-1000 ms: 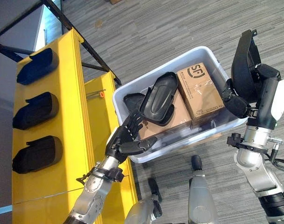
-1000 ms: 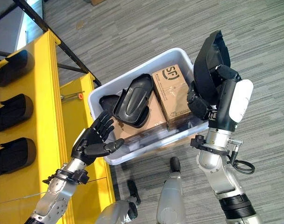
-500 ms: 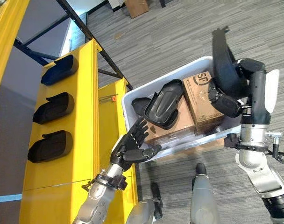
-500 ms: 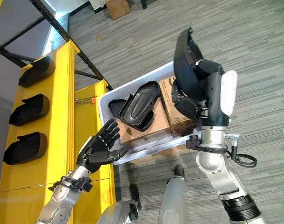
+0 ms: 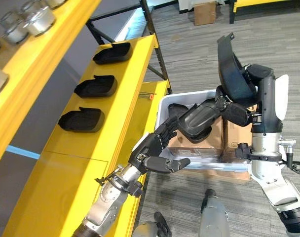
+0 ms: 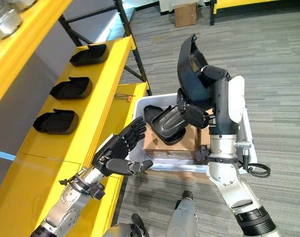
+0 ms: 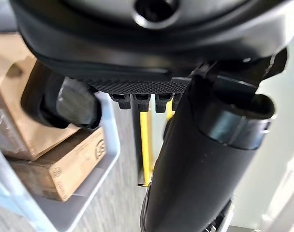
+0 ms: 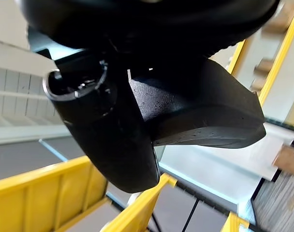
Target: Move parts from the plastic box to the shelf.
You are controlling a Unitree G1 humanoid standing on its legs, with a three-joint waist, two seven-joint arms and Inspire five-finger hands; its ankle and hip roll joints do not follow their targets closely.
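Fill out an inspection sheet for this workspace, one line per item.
Surface: yellow shelf, three black parts in a row.
Job's things: plastic box on the floor holds black parts and cardboard boxes.
Clutter: metal cans on the upper shelf.
Hands: right hand grips a black part raised above the box; left hand open, empty.
Cables: a black one loops off the right wrist.
Surroundings: grey striped floor, a cardboard carton far off.

The right hand [image 5: 239, 106] hides the lower end of the part [image 5: 232, 74] it holds. The raised arm covers much of the box [image 6: 249, 143]. The cans [image 5: 37, 19] are cut off at the frame's edge.
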